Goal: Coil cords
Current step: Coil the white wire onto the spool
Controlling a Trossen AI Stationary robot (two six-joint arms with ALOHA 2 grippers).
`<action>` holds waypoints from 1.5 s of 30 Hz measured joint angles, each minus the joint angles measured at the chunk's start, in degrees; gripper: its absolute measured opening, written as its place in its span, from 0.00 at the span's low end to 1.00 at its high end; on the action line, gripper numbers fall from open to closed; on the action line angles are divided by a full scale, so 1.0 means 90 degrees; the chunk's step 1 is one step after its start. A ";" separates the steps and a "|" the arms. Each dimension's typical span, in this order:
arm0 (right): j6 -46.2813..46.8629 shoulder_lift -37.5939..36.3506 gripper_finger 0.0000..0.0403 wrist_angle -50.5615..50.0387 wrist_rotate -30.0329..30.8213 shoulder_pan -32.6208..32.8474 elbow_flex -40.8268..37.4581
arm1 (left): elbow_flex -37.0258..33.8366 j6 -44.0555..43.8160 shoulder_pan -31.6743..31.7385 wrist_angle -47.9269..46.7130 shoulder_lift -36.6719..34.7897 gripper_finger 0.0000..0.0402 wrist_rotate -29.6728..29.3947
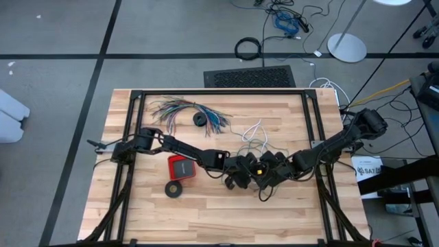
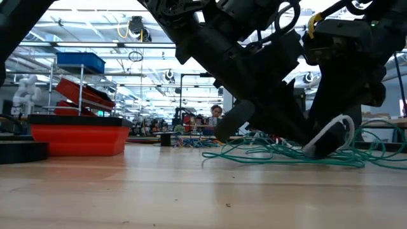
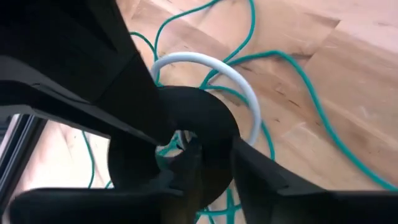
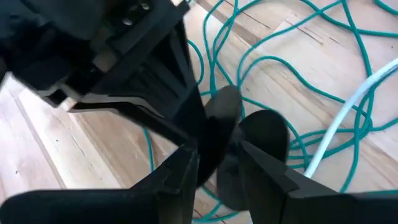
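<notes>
My two grippers meet at mid-table, the left gripper coming from the left and the right gripper from the right. Their fingertips are black and rounded. Both grippers are part open. A loop of the white cord arcs beside them, and more white cord lies toward the far side. The teal-green wire lies under both grippers in loose loops on the wood. My left gripper is closing, its two fingers still part open, slanting down from the table's left. Its rounded fingertips are above the teal loops. My right gripper has its two fingers part open, slanting down from the table's right. Its fingertips show rounded and black.
A fanned bundle of many-coloured wires lies at the far left. A red box and a black ring sit under the left arm. Black frame rails border the table, with bare wood toward the near edge.
</notes>
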 joint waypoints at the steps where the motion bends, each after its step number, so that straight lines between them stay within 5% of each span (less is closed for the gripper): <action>1: -0.0058 0.0000 0.25 0.0000 0.0002 -0.0002 0.0000 | 0.0000 0.0000 0.0002 0.0005 0.0000 0.18 -0.0009; 5: -0.0361 -0.0084 0.25 -0.0032 -0.0006 0.0000 0.0058 | 0.0000 0.0001 0.0005 -0.0062 0.0001 0.02 -0.0048; 17: -0.0872 -0.0837 0.25 -0.1238 0.0453 0.0296 0.0602 | 0.0010 -0.0115 0.0078 -0.0649 -0.0005 0.01 -0.0643; 22: -0.0284 -0.0504 0.25 -0.1400 0.0462 0.0330 0.0362 | 0.0012 -0.0168 0.0095 -0.0670 -0.0007 0.00 -0.0641; 26: -0.0505 -0.0273 0.25 -0.0465 0.0728 0.0248 0.0211 | 0.0012 -0.0172 0.0095 -0.0685 -0.0007 0.00 -0.0636; 38: -0.0858 0.0625 0.25 -0.0139 0.0787 -0.0349 0.0202 | 0.0005 -0.0291 0.0087 -0.0644 -0.0005 0.00 -0.0626; 45: -0.1425 0.0607 0.03 -0.0029 0.1019 -0.0421 0.0199 | 0.0000 -0.0353 0.0087 -0.0652 -0.0003 0.00 -0.0780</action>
